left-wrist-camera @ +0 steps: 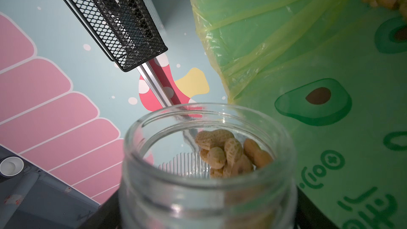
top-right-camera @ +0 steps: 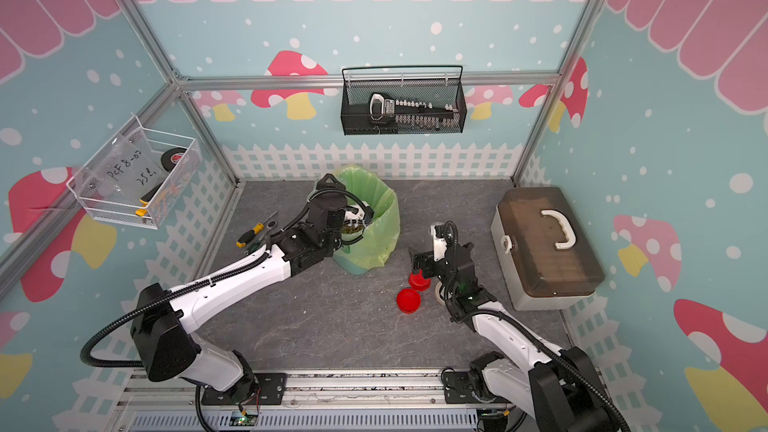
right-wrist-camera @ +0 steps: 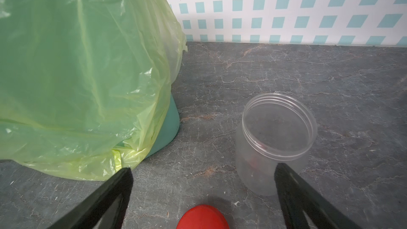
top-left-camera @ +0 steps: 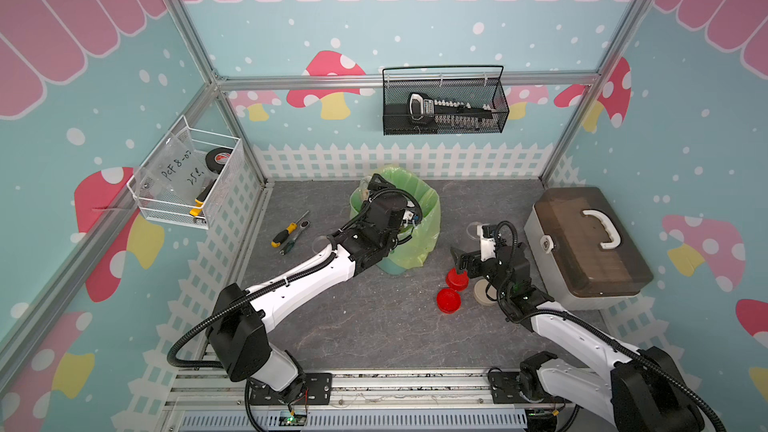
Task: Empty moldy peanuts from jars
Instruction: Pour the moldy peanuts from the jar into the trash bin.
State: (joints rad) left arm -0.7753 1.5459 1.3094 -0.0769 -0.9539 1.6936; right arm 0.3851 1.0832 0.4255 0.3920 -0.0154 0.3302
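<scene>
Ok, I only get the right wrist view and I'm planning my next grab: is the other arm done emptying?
Observer: No, the left end effector holds a clear round jar above the teal bin lined with a green plastic bag.
Operator: Anything left inside?
Observer: Yes, a few tan shelled peanuts sit inside.
Operator: Any lid I can't see?
Observer: A flat round beige lid lies on the grey tabletop by your arm.
</scene>
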